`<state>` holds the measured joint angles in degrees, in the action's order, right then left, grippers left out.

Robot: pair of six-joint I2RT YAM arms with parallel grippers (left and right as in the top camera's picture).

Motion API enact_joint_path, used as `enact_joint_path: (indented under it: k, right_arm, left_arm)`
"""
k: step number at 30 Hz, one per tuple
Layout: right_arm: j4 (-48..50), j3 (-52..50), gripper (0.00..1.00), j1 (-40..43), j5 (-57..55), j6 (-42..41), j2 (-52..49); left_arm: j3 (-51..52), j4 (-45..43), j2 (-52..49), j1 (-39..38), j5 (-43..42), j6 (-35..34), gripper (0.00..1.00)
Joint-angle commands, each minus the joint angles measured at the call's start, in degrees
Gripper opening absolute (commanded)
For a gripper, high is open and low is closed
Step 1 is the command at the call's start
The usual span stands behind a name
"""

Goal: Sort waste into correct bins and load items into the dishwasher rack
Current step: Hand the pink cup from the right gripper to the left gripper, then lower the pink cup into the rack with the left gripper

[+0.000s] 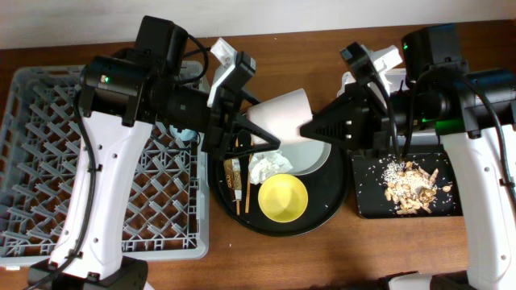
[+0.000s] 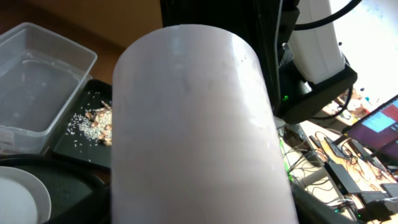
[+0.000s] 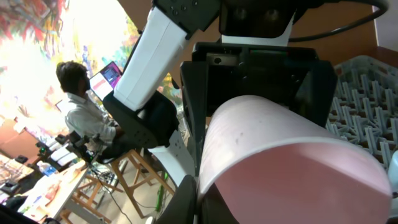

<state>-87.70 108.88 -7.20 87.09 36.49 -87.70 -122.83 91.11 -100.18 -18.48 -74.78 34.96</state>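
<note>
The small pink cup (image 1: 282, 113) hangs on its side above the large round black tray, between my two grippers. My left gripper (image 1: 256, 133) is closing on its base end; the cup (image 2: 193, 124) fills the left wrist view and hides the fingers. My right gripper (image 1: 310, 129) pinches its rim; the right wrist view shows the open mouth (image 3: 280, 149) with one finger (image 3: 221, 193) outside the wall. The yellow bowl (image 1: 283, 198), grey-green plate (image 1: 313, 155), white tissue (image 1: 266, 167), a gold-brown wrapper (image 1: 235, 173) and the chopsticks (image 1: 243, 193) lie on the round tray. The blue cup (image 1: 187, 134) sits in the rack (image 1: 48, 161).
The shallow black tray (image 1: 367, 201) at the right holds beige food scraps (image 1: 411, 189). The clear tub (image 2: 37, 87) stands behind it, mostly hidden by my right arm in the overhead view. The round black tray (image 1: 322, 213) sits between the rack and the black tray.
</note>
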Motion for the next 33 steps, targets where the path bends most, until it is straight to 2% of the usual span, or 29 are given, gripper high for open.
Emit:
enact_joint_path:
  k: [1,3,4,6,9,11,14,16,19,21,23,26,29,33]
  right_arm:
    - [0.15,1.05,0.04,-1.51,1.4,2.27,-0.02]
    - [0.15,1.05,0.06,-1.88,0.68,2.27,-0.11]
    - [0.13,1.05,0.1,-1.86,0.04,2.25,-0.11]
    - [0.13,1.05,0.21,-1.79,-0.92,2.23,-0.11]
    - [0.13,1.05,0.33,-1.79,-1.03,2.25,-0.11]
    - [0.15,1.07,0.47,-1.66,-2.58,2.23,-0.11]
    - [0.13,1.05,0.7,-1.64,-8.76,2.23,-0.11]
    - [0.11,1.05,0.99,-1.64,-13.05,2.01,-0.11]
    - [0.09,1.05,0.99,-2.16,-21.66,2.03,-0.11]
    - [0.11,1.05,0.99,-2.62,-25.86,2.05,-0.13]
    - [0.09,1.05,0.98,-2.6,-30.99,2.03,-0.15]
    - [0.09,1.05,0.99,-2.6,-34.38,2.05,-0.15]
    - [0.11,1.05,0.99,-2.6,-35.34,2.05,-0.17]
    - [0.11,1.05,0.99,-2.6,-35.34,2.05,-0.17]
  left_arm:
    - [0.13,0.04,-0.2,-0.17,-0.92,0.2,0.62]
    - [0.11,0.07,-0.2,-0.15,-0.9,0.2,0.5]
    - [0.13,0.09,-0.17,-0.15,-0.9,0.2,0.47]
    - [0.13,0.09,-0.17,-0.15,-0.85,0.2,0.41]
    - [0.11,0.22,-0.17,-0.09,1.51,-0.79,0.38]
    - [0.11,-0.35,-0.17,0.07,8.83,-5.42,0.37]
    - [0.11,-0.39,-0.17,1.84,26.75,-16.35,0.34]
    - [0.11,-0.33,-0.17,3.08,35.56,-21.33,0.34]
    - [0.11,0.63,-0.17,4.96,55.71,-31.71,0.34]
    - [0.11,1.77,-0.17,5.44,64.76,-35.8,0.34]
    - [0.11,3.74,-0.2,5.92,69.37,-38.21,0.34]
    - [0.13,5.62,-0.2,5.92,69.75,-38.21,0.34]
    - [1.22,5.62,-0.2,5.9,70.25,-39.01,0.34]
    - [5.46,5.01,-0.2,5.92,74.97,-41.94,0.34]
